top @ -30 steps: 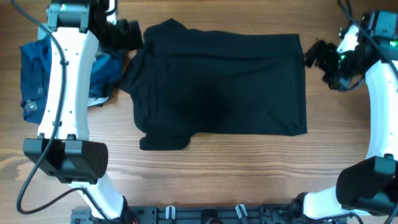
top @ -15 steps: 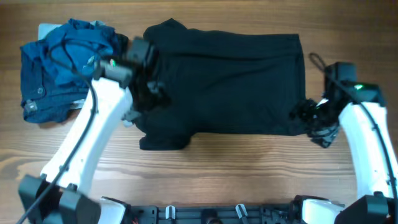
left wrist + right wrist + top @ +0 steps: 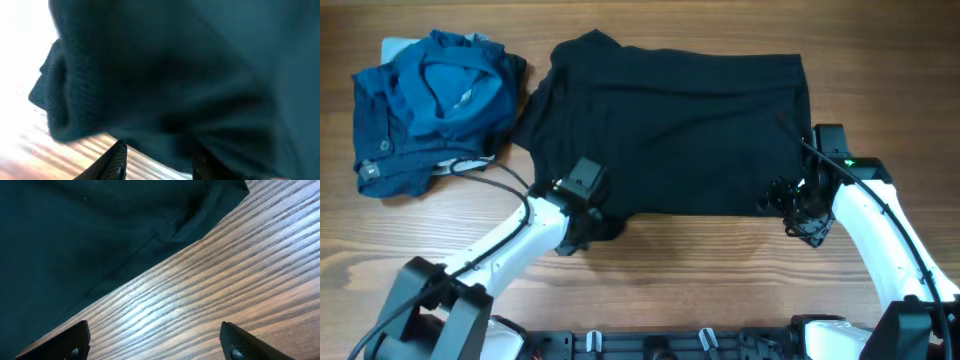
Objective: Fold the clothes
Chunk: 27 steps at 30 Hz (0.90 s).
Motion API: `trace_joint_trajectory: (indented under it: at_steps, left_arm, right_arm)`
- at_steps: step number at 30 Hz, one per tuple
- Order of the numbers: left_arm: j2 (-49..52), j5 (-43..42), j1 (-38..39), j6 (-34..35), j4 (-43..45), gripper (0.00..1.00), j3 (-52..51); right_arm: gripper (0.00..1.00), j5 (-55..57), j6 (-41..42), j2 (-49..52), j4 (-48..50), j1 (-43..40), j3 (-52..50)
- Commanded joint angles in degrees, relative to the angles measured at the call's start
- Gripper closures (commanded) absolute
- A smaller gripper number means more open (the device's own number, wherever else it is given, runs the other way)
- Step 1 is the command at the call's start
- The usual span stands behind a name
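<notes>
A black shirt (image 3: 680, 130) lies spread flat across the middle of the wooden table (image 3: 720, 270). My left gripper (image 3: 582, 222) sits low at the shirt's front-left sleeve (image 3: 608, 228). In the left wrist view the dark cloth (image 3: 175, 75) fills the frame and its edge hangs between my left gripper's (image 3: 160, 162) half-closed fingers, with bare wood showing beside one finger (image 3: 116, 161). My right gripper (image 3: 790, 205) hovers at the shirt's front-right corner. In the right wrist view it (image 3: 157, 345) stands open over bare wood, just short of the hem (image 3: 200, 217).
A crumpled pile of blue clothes (image 3: 430, 105) lies at the back left on something white (image 3: 392, 46). The arms' bases and a rail (image 3: 650, 345) line the front edge. Bare wood runs along the front of the shirt.
The left arm swung from the back left down to the front-left sleeve and its jaws narrowed. The right arm came from the back right to the front-right corner.
</notes>
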<state>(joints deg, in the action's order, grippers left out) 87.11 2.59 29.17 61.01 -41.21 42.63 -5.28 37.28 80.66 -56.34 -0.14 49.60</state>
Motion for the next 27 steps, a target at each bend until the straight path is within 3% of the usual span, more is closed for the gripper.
trace_joint_trajectory:
  at_steps: [1,8,11,15,20,25,27]
  left_arm:
    - [0.0,4.0,0.2,2.5,2.5,0.58,-3.5]
    - [0.8,10.9,0.2,4.5,4.7,0.58,-4.2]
    - [3.8,10.3,0.2,4.4,4.8,0.96,-4.2]
    - [1.2,10.5,0.2,3.7,3.0,0.96,-2.3]
    - [-11.2,10.6,0.2,1.1,-3.2,0.96,0.1]
    - [-15.1,11.9,0.2,1.1,-3.4,0.96,0.1]
    - [-15.1,11.9,0.2,1.1,-3.4,0.96,0.1]
  right_arm:
    - [0.16,1.1,0.2,-0.3,0.2,0.3,-0.3]
    - [0.16,1.5,-1.3,-0.3,1.5,0.3,-0.3]
    - [0.16,1.5,-1.3,-0.3,1.4,0.3,-0.3]
    - [0.16,1.5,-1.3,-0.3,0.5,0.3,-0.3]
    - [0.21,4.8,0.7,-0.3,-1.4,0.3,-0.6]
    - [0.47,7.6,3.5,-0.3,2.0,0.3,-2.9]
    - [0.46,8.3,3.4,-0.2,6.6,0.3,-6.5]
